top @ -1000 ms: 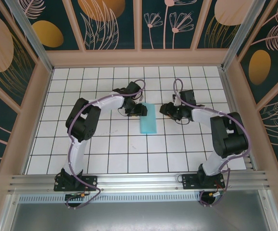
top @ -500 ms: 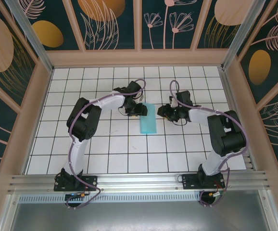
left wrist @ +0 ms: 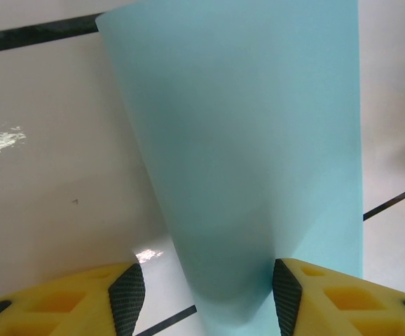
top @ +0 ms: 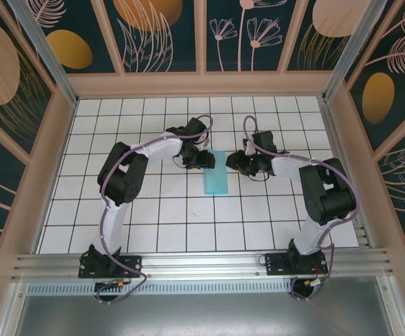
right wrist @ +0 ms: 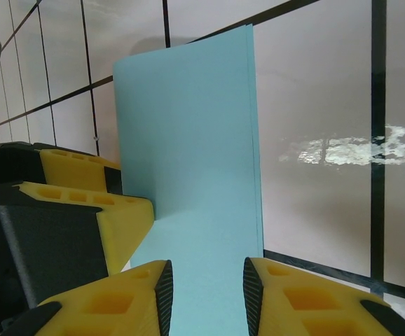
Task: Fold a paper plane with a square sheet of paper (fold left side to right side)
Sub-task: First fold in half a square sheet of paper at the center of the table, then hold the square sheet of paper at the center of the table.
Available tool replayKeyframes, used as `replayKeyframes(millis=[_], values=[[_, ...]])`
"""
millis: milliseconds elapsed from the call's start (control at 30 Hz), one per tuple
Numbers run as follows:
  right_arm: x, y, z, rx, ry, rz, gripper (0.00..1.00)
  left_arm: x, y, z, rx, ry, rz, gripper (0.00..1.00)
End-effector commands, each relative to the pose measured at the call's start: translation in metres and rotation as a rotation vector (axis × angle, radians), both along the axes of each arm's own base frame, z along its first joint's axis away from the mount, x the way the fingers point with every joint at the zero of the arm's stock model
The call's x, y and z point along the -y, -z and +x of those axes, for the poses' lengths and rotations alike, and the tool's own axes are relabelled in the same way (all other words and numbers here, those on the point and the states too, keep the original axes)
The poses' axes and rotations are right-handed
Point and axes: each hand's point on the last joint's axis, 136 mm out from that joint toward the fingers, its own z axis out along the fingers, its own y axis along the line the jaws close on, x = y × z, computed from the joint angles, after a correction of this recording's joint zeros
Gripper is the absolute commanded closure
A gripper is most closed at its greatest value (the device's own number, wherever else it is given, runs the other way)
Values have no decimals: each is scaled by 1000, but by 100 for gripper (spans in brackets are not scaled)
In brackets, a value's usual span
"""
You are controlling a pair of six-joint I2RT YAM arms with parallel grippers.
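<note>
Both left tool (left wrist: 207,294) and right tool (right wrist: 206,283) hold jaws apart, the folded square sheet of paper (top: 216,180) lying in the left tool's gap only. We judge creasing comes next: press down.

Light-turquoise paper (top: 216,175), folded narrow, lies on the gridded table (top: 153,210).

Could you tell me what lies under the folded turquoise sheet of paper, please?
The sheet of paper lies on the white gridded table; black grid lines run in beneath its edges. The surface directly below is covered, so anything there cannot be seen.
</note>
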Motion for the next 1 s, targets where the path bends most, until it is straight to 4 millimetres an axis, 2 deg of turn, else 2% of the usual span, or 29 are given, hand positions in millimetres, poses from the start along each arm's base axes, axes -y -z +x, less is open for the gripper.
replayKeyframes(millis=[0, 600, 967], values=[[-5, -8, 6, 17, -7, 15, 65, 12, 48, -2, 8, 50, 34, 44], [-30, 10, 1, -31, -61, 14, 77, 15, 49, -3, 5, 61, 40, 43], [-27, 35, -2, -88, -70, -66, 78, 15, 49, -3, 11, 60, 43, 43]])
